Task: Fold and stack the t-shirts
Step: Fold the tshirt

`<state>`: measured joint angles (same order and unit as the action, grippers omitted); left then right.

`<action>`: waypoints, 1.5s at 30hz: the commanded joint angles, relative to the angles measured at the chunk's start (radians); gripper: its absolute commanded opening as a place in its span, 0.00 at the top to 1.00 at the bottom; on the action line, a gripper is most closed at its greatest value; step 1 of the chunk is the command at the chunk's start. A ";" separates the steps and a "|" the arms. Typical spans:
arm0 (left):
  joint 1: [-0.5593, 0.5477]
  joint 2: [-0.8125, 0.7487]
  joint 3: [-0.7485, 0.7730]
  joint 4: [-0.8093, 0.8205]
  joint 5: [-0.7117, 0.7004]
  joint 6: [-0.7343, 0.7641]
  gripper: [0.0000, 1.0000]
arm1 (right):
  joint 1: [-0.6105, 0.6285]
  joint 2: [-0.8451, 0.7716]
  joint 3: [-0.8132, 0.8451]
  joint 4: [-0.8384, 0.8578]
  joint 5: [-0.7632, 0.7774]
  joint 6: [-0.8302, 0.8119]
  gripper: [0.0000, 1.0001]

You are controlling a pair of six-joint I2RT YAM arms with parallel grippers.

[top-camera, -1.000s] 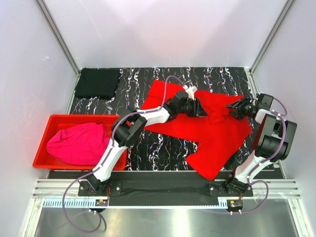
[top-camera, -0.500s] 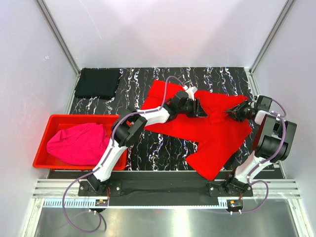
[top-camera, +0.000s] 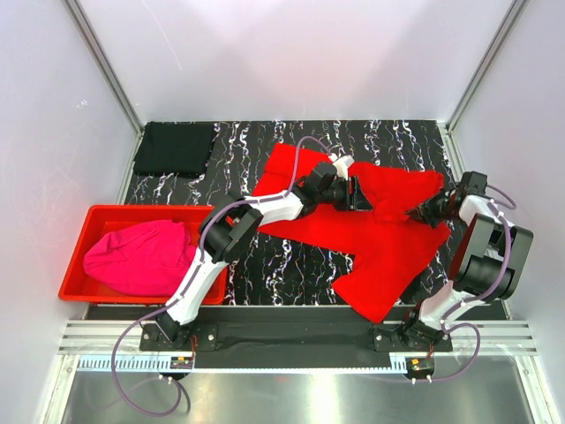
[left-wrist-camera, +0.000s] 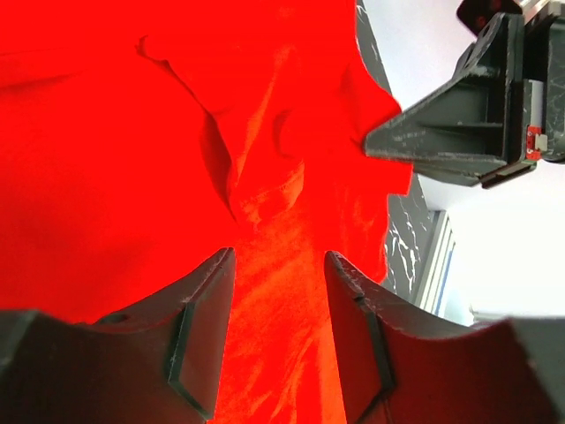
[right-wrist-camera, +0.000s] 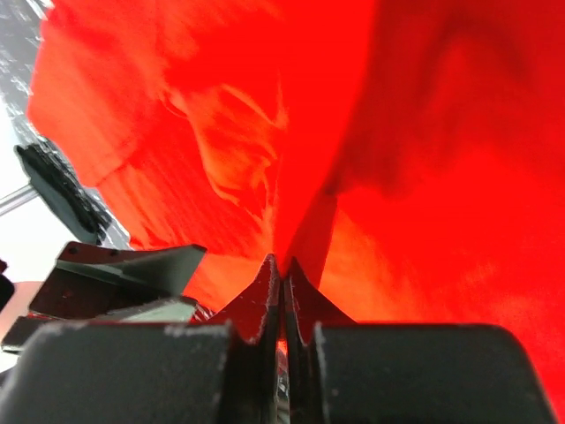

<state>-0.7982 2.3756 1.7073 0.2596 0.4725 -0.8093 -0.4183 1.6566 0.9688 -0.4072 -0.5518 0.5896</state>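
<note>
Table (top-camera: pixel 296 265) of black marble between white walls (top-camera: pixel 291 62): we see left gripper (top-camera: pixel 359 193) open over red shirt (top-camera: pixel 388 252), right gripper (top-camera: pixel 422 215) pinching its cloth.

right gripper (right-wrist-camera: pixel 282 265) is pinched tight at the bottom w/ a ridge of the red t-shirt (right-wrist-camera: pixel 397 132) caught btwn its tips, red cloth fills basically the whole frame, and the left gripper (right-wrist-camera: pixel 132 278) pokes in lower left.

The right gripper (top-camera: pixel 415 215) has moved toward the table's near edge and pinched shut on the red t-shirt (top-camera: pixel 371 252); the left gripper (top-camera: pixel 360 194) has widened slightly.
</note>
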 commanded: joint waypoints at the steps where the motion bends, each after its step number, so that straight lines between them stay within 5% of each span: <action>1: -0.001 -0.029 0.020 0.079 0.055 0.010 0.49 | -0.004 -0.060 0.054 -0.186 0.059 0.012 0.96; 14: -0.036 -0.004 0.052 0.013 0.028 0.022 0.52 | -0.004 0.002 0.079 -0.289 0.265 -0.072 0.89; 22: -0.047 0.002 0.055 -0.010 0.012 0.024 0.55 | -0.004 -0.024 0.109 -0.344 0.528 -0.163 0.49; 26: -0.053 0.020 0.067 -0.016 0.008 0.013 0.58 | -0.004 -0.053 0.203 -0.317 0.529 -0.168 0.42; 38: -0.065 0.108 0.205 -0.129 -0.083 -0.047 0.66 | -0.004 -0.041 0.312 -0.222 0.368 -0.112 0.41; 45: -0.068 0.114 0.206 -0.215 -0.160 -0.134 0.58 | -0.004 -0.060 0.314 -0.213 0.360 -0.122 0.41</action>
<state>-0.8616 2.4908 1.8824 0.0635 0.3649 -0.8822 -0.4183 1.6505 1.2568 -0.6510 -0.1749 0.4667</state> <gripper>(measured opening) 0.407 0.589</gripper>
